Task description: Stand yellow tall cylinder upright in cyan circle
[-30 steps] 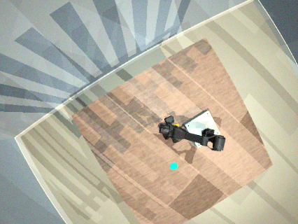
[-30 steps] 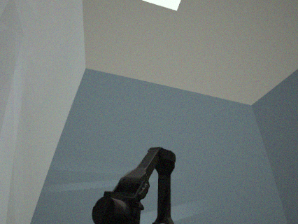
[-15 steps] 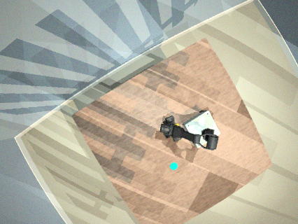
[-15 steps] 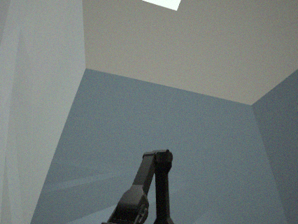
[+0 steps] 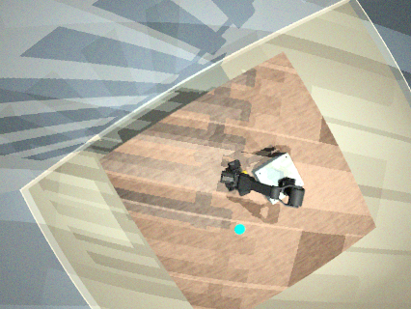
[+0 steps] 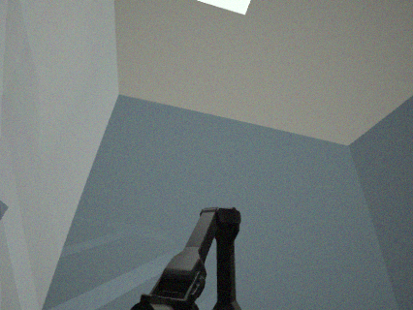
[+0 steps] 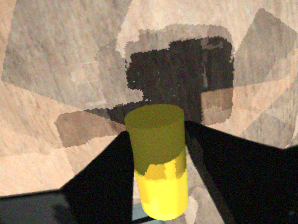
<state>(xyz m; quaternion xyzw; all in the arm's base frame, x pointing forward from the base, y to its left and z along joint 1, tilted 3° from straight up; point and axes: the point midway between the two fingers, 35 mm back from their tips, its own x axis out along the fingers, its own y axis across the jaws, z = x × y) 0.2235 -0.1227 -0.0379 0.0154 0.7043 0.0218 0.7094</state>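
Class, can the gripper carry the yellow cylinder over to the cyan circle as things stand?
Probably yes: the gripper is shut on the cylinder, and nothing shows between it and the circle.

The arm (image 5: 262, 188) reaches low, its gripper (image 7: 159, 165) clamped on the yellow cylinder (image 7: 157, 160).

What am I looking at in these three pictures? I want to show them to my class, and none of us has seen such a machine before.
This is one black robot arm on a white base, standing on a wooden table top. The first picture looks straight down from above. The second looks up from low beside the arm, so it shows only the arm's elbow against walls and ceiling. The third comes from a camera on the wrist, looking along the hand. Its two dark fingers are shut on a yellow tall cylinder, one finger on each side. On the table a small cyan circle marks where the cylinder should stand; it lies apart from the hand, with nothing on it.
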